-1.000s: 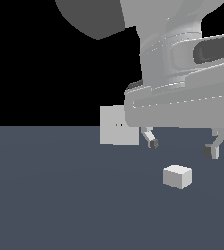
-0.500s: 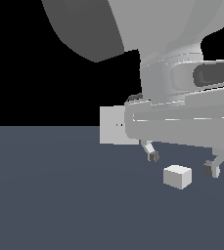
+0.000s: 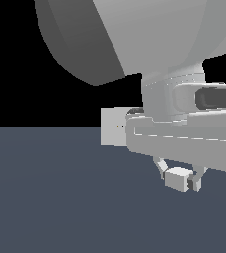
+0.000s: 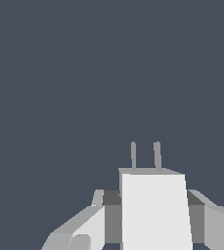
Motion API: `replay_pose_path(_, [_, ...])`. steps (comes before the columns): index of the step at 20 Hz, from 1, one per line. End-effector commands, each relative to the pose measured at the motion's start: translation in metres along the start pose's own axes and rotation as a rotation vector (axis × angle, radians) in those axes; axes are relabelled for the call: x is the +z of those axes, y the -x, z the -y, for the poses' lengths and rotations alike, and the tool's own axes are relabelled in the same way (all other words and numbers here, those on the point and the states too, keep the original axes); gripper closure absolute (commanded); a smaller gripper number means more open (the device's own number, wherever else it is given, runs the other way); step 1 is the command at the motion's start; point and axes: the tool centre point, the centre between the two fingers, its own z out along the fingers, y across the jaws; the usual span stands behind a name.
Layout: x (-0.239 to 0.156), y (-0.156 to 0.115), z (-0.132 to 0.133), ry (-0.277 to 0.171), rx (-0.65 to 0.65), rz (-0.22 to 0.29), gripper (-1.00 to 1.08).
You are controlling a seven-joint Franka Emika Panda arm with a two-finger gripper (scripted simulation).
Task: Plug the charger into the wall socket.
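Between the two fingers of your pale grey gripper (image 3: 179,179) sat the small off-white box-shaped charger (image 3: 176,179), low over the dark slate-blue floor (image 3: 50,197). Your wrist view showed the dark finger pads (image 4: 112,215) pressed flat to both sides of the block (its two thin grey prongs (image 4: 145,155) pointed away from the camera). Well apart, toward the exterior view's left, the flat off-white square wall socket (image 3: 112,127) stood upright, partly hidden behind your arm.
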Motion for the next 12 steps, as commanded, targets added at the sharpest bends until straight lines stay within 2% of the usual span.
replay_pose_path(1, [0.0003,-0.0001,0.0003,-0.001,0.0,-0.001,1.08])
replay_pose_path(12, [-0.001,-0.0006,0.0016,-0.003,-0.009,-0.001,1.08])
